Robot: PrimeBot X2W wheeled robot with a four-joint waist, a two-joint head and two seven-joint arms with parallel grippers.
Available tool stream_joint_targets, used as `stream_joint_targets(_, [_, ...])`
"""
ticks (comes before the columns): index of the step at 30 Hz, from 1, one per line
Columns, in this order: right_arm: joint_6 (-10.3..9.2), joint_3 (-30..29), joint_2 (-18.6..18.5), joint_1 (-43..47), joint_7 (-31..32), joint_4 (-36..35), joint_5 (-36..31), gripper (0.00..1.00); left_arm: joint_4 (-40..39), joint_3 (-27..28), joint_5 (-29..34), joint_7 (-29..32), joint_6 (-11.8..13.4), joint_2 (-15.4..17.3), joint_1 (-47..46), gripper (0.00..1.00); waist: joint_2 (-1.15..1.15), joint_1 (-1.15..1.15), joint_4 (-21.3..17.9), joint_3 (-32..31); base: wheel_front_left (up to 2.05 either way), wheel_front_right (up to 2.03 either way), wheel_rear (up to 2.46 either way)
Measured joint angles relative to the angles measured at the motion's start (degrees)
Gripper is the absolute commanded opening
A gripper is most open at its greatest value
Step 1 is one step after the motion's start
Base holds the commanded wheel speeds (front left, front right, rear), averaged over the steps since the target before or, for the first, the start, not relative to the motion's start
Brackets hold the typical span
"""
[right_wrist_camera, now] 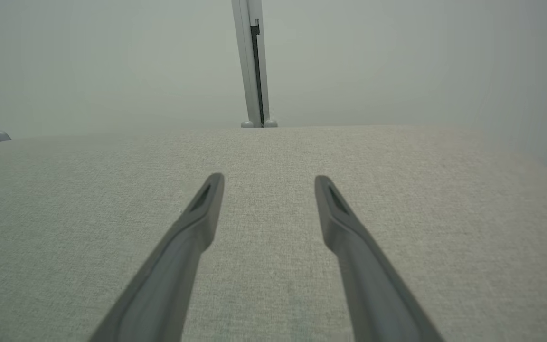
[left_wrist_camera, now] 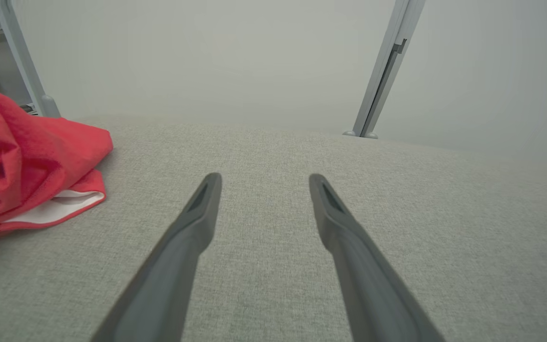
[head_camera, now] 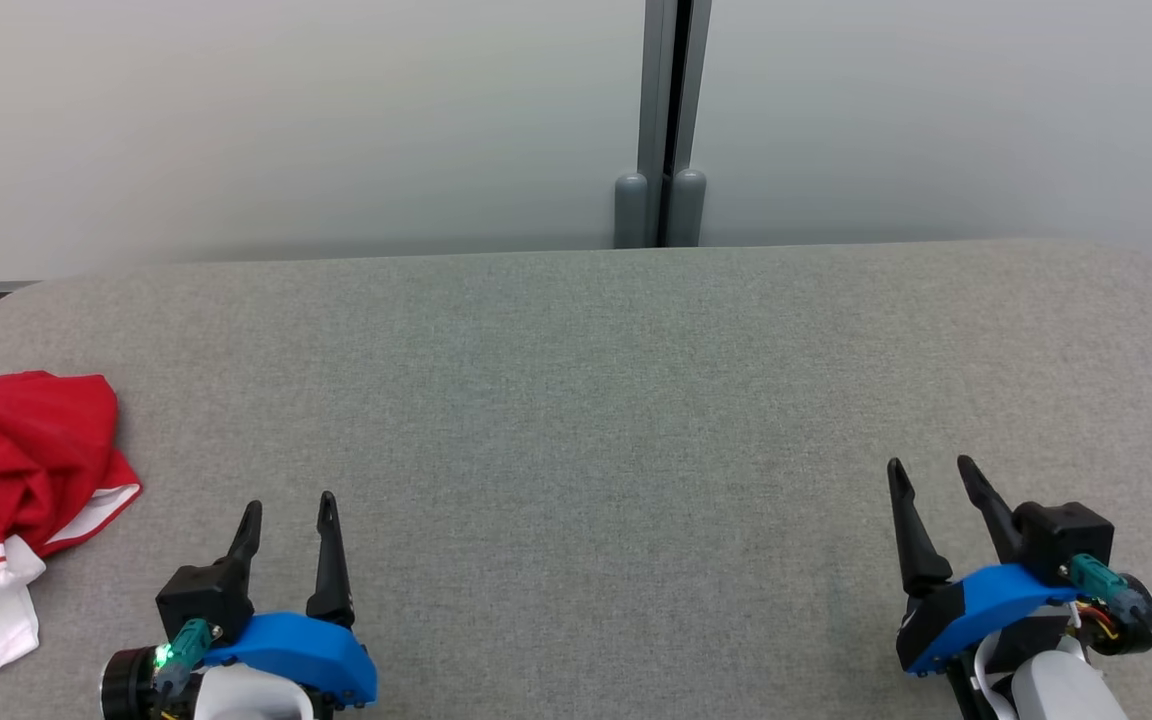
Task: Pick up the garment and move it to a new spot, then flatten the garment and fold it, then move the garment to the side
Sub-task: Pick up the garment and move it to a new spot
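A crumpled red garment [head_camera: 21,460] with white trim lies bunched at the left edge of the grey fabric surface [head_camera: 586,400]; part of it runs out of the head view. The left wrist view has the garment [left_wrist_camera: 26,161] at its left side. My left gripper [head_camera: 288,507] hovers at the lower left, open and empty, a short way right of the garment and apart from it; its fingers [left_wrist_camera: 197,209] point across bare fabric. My right gripper [head_camera: 931,470] is at the lower right, open and empty, far from the garment, with its fingers [right_wrist_camera: 202,209] over bare fabric.
The grey surface has rounded far corners and ends at a pale wall with a vertical grey post [head_camera: 664,120] behind the middle. A grey frame leg [left_wrist_camera: 22,61] stands past the garment in the left wrist view.
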Motion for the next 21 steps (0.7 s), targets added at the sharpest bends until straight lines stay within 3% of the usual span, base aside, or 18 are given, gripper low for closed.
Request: stream_joint_targets(21, [0.01,-0.7,0.2,1.0,-2.1,0.5,-8.7,1.0,-0.1,-0.3,7.4,-2.2,0.8,-0.1,0.9,1.0,0.0,0.0,1.6,0.1,0.0,0.0,0.0])
